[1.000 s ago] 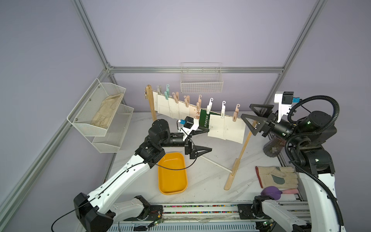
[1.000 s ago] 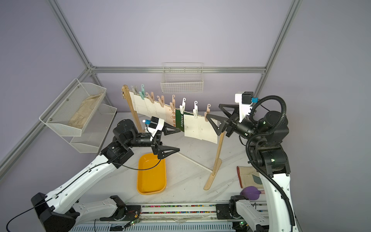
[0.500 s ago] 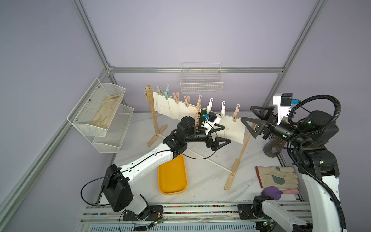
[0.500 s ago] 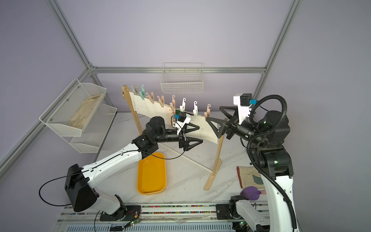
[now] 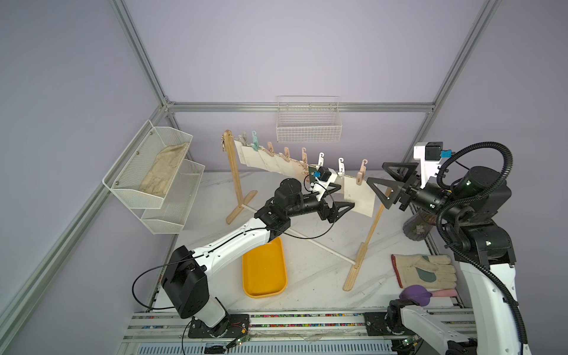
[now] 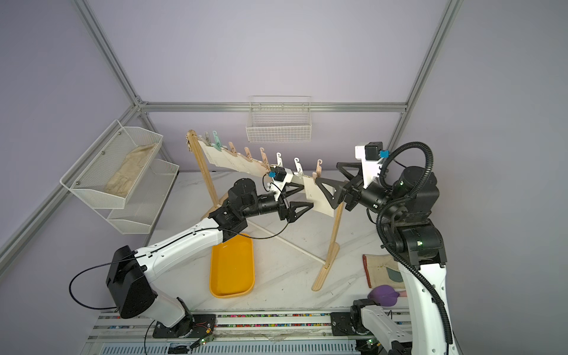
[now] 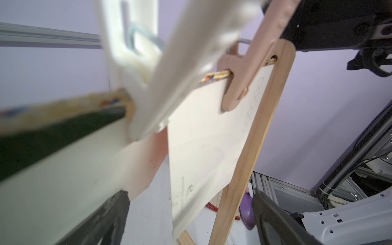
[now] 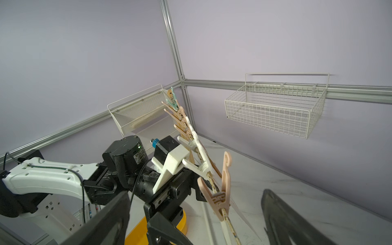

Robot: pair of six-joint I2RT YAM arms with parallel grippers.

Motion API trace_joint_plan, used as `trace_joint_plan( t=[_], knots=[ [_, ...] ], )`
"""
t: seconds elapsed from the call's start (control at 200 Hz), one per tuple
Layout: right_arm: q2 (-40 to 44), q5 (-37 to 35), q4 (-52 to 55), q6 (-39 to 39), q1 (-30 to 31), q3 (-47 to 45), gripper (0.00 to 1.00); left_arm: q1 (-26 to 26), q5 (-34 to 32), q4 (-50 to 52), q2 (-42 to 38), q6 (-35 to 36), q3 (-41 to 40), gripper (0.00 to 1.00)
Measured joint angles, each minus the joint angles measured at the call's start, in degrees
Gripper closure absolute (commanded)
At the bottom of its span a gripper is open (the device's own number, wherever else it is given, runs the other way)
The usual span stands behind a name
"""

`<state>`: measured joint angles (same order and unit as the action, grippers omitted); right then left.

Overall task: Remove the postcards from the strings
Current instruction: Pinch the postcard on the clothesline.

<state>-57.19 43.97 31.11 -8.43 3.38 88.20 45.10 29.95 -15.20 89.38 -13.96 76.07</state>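
The left arm [image 5: 233, 242] and right arm [image 5: 491, 295] share white shells and black joints. A thin black cable [image 5: 138, 285] trails off the left one, and a ribbed black hose [image 5: 507, 159] crowns the right. Each carries black triangular fingers [image 5: 372, 182] and a white camera bracket [image 5: 422, 166].

In both top views, a yellow tray [image 5: 264, 270] lies at lower centre on a white marbled tabletop [image 5: 319, 285]. A white wire basket [image 5: 308, 129] hangs on the back wall, upper centre. At left, a two-tier mesh shelf [image 5: 135, 196] holds a beige cloth [image 5: 164, 169] in its upper tier. At lower right, a cream work glove [image 5: 424, 272] lies just above a purple bulb-shaped object [image 5: 415, 294].
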Motion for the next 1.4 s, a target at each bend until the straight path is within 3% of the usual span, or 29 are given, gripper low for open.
trace_joint_plan(
  t=[0.205,0.37,0.53,0.725,1.2,1.395],
  knots=[
    [-0.4,0.0,0.0,0.0,0.0,0.0,0.03,0.0,5.0,-3.3,0.1,0.0,0.0,0.32],
    [-1.0,0.0,0.3,0.2,0.0,0.0,0.03,0.0,8.2,-5.2,0.5,-0.6,0.0,0.4],
    [-2.3,0.0,1.5,1.0,0.0,1.2,0.03,0.0,9.2,-6.8,0.8,-1.8,-0.1,0.47],
    [-4.4,-0.2,4.3,3.1,0.0,4.5,0.04,-0.1,10.1,-10.0,0.8,-4.1,-1.5,0.65],
    [-11.6,-1.9,13.8,11.2,0.2,13.6,0.13,-3.5,12.1,-18.7,1.7,-13.8,-3.9,0.99],
    [-13.6,-2.7,17.7,14.5,1.4,16.4,0.19,-4.3,13.4,-20.9,2.3,-16.2,-3.9,1.0]
  ],
)
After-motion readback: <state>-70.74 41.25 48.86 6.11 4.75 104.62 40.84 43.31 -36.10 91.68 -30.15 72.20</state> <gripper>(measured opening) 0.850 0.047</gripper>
